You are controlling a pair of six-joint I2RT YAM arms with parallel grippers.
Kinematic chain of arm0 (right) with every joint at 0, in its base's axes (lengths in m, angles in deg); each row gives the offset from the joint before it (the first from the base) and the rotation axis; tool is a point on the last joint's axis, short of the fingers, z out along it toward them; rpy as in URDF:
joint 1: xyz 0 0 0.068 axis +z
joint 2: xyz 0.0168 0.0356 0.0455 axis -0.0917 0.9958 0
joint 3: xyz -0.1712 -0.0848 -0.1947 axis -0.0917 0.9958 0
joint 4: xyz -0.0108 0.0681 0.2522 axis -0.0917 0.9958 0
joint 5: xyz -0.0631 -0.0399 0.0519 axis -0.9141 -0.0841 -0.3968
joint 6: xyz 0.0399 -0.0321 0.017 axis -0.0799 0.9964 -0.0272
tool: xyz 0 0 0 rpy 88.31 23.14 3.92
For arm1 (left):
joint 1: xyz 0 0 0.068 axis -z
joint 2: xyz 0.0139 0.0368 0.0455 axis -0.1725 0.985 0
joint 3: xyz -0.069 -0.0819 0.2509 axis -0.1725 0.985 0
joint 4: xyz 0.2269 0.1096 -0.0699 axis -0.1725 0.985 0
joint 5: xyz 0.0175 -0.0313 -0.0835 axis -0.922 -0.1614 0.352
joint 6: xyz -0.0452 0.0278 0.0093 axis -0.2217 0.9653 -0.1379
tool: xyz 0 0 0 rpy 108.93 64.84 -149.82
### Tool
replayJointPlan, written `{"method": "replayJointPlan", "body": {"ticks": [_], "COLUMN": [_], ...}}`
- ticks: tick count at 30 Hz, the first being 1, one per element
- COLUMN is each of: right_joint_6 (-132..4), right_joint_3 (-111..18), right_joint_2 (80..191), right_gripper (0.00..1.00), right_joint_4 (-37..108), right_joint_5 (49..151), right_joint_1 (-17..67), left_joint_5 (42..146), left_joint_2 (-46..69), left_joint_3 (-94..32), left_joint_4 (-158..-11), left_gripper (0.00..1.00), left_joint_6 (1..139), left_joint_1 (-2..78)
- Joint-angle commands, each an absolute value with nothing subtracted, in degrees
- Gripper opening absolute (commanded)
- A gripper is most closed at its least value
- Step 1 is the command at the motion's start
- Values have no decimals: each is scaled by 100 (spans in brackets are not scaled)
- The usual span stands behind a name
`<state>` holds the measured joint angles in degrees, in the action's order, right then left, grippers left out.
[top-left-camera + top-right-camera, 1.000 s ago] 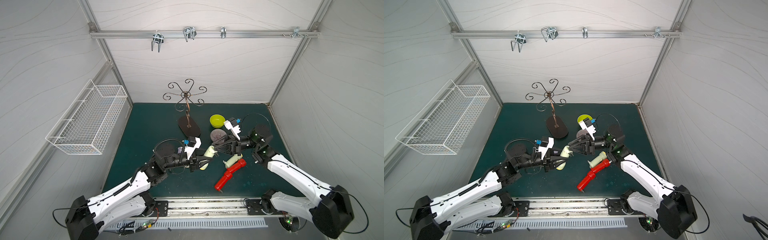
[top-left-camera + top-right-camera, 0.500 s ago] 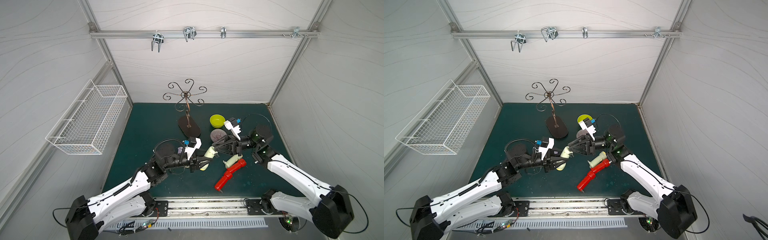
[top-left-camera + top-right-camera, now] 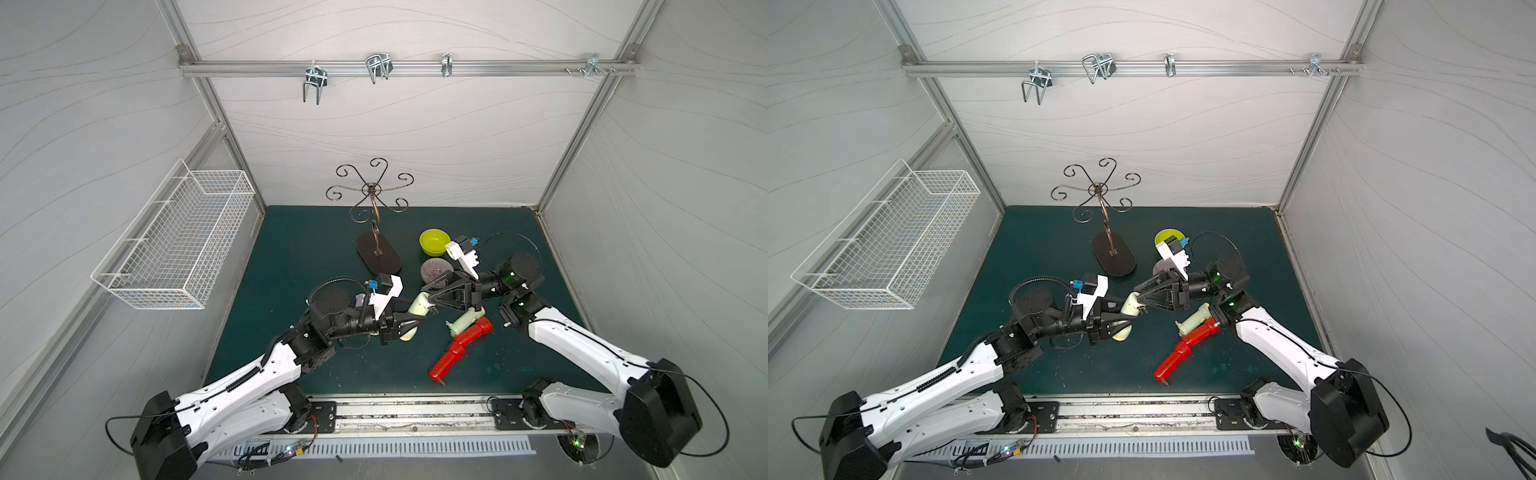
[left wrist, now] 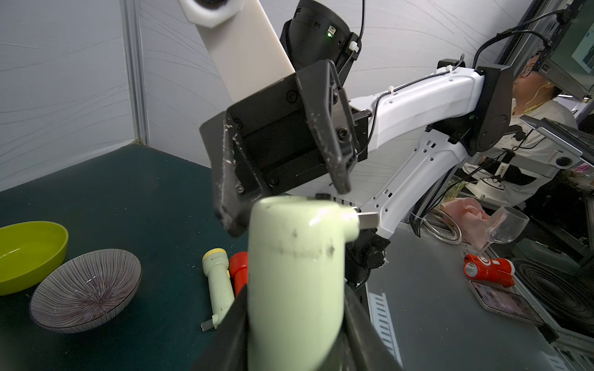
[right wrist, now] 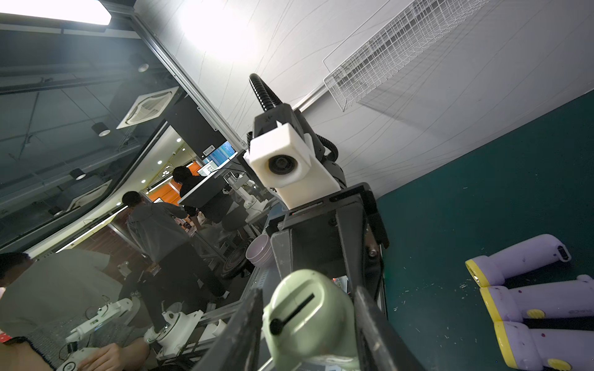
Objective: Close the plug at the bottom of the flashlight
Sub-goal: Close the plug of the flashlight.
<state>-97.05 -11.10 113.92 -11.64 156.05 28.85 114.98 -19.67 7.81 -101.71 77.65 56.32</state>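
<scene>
Arms barely shifted since earlier frame. Left gripper [image 3: 409, 323] clamped on pale green flashlight [image 4: 295, 273] over worktop [image 3: 291, 257] centre, bottom end offered rightward so right gripper [image 4: 286, 203], jaws apart astride it, can push protruding plug [image 4: 367, 220] shut.

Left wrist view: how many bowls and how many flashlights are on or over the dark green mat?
Bowls: 2 (lime bowl, striped bowl)
Flashlights: 3 (held flashlight, lying pale flashlight, red flashlight)
Total: 5
</scene>
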Motion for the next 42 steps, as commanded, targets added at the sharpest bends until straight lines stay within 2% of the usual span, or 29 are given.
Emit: {"method": "replayJointPlan", "body": {"ticks": [1, 13, 16, 21, 25, 29, 37, 42], "right_joint_6": [-10184, -10928, -11121, -11701, -11856, -11801, -11847, -11955], "right_joint_3": [-1015, -956, -944, -990, -982, -933, -978, -1069], "right_joint_2": [11478, 12017, 12187, 12614, 12847, 12883, 13166, 13181], "right_gripper": [49, 43, 37, 31, 25, 13, 11, 11], "right_joint_4": [-1978, -3015, -3376, -4212, -4318, -4313, -4323, -4140], "right_joint_5": [15773, 15863, 15862, 15974, 16011, 16028, 15791, 15522], "right_joint_1": [2915, 2918, 2917, 2913, 2910, 2919, 2642, 2048], "left_joint_5": [11517, 11519, 11527, 11522, 11535, 11537, 11490, 10701], "left_joint_2": [-2086, -2117, -2125, -2158, -2183, -2220, -2172, -2152], "left_joint_3": [503, 490, 477, 458, 443, 433, 383, 194], "left_joint_4": [-10581, -10563, -10563, -10563, -10550, -10554, -10353, -9570], "left_gripper": [0, 0, 0, 0, 0, 0, 0, 0], "left_joint_6": [7790, 7790, 7787, 7785, 7798, 7806, 7785, 7729], "left_joint_1": [5607, 5605, 5607, 5601, 5599, 5607, 5605, 5607]}}
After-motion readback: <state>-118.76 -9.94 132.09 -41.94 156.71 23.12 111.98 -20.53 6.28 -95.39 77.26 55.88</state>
